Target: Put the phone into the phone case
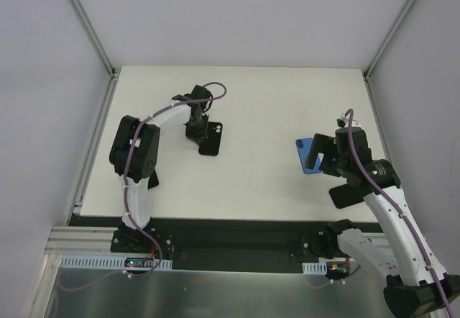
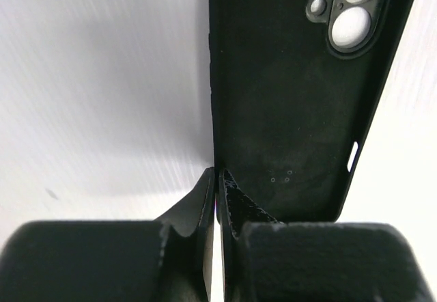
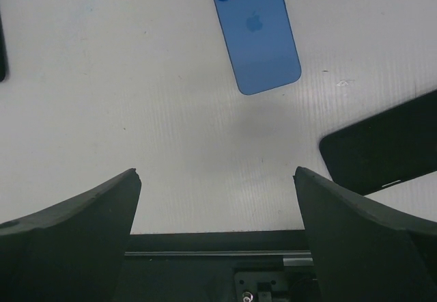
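The phone case [image 1: 210,139] lies on the white table left of centre, an all-black shell with its hollow side up. In the left wrist view the phone case [image 2: 287,104] shows its camera cutout at the far corner. My left gripper [image 2: 217,176] is shut on the case's left side wall, one finger inside and one outside; from above, the left gripper [image 1: 195,124] stands at the case's far-left edge. The phone [image 3: 256,32] lies blue back up, camera end away from me. My right gripper [image 3: 215,172] hangs open above the table, short of the phone, partly covering the phone [image 1: 305,152] from above.
A second flat black slab [image 3: 382,152] lies on the table to the right of the phone, and this slab [image 1: 345,194] sits near the front edge. Grey walls with metal rails enclose the table [image 1: 273,109] on three sides.
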Controlling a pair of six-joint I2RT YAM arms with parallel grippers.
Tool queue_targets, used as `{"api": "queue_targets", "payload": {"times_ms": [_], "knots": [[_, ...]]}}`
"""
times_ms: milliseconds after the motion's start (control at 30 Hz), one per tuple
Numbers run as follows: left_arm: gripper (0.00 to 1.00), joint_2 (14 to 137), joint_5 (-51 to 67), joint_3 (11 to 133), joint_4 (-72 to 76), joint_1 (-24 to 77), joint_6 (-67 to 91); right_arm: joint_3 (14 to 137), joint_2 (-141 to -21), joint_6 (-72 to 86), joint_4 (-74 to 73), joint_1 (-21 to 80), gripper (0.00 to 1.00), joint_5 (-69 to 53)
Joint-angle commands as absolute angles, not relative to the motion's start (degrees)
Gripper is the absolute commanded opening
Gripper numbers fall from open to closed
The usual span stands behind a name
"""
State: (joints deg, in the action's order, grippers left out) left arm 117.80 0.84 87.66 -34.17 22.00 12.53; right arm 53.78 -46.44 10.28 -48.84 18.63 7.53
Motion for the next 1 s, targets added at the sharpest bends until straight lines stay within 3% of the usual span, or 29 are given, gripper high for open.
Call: {"api": "queue_targets", "payload": {"times_ms": [0, 133, 333, 433, 467, 533, 700, 767, 967], "knots": [[0.00, 108.5, 2.7, 78.8, -35.7, 26.2, 24.0, 54.8, -47.6, 8.8, -48.1, 18.9, 0.98, 14.2], [0.00, 105.4, 3.5, 69.4, -32.4, 29.9, 30.9, 54.1, -48.9, 4.9, -44.5, 18.8, 0.98, 20.1], [0.01, 103.3, 3.2, 64.7, -29.9, 33.4, 38.2, 57.6, -57.2, -3.1, -42.4, 18.1, 0.99, 17.4], [0.14, 101.8, 5.2, 63.7, -29.4, 33.5, 39.7, 59.0, -61.8, -4.7, -41.3, 17.8, 1.00, 14.1], [0.28, 100.4, 5.6, 63.6, -29.2, 33.5, 39.6, 59.1, -62.7, -6.1, -40.6, 17.8, 1.00, 13.6], [0.42, 97.3, 5.9, 63.4, -29.3, 33.5, 39.7, 60.5, -66.3, -6.9, -39.9, 17.2, 0.95, 14.8], [0.94, 90.0, 5.7, 64.2, -29.4, 33.4, 37.7, 63.5, -75.5, -13.1, -39.7, 15.2, 0.95, 13.7], [0.99, 86.0, 5.0, 64.2, -29.4, 33.2, 36.4, 64.5, -77.8, -14.6, -39.7, 15.1, 0.95, 13.4], [0.99, 77.0, 3.3, 60.7, -29.3, 31.5, 34.6, 66.4, -87.4, -17.5, -39.8, 14.4, 0.95, 12.7]]}}
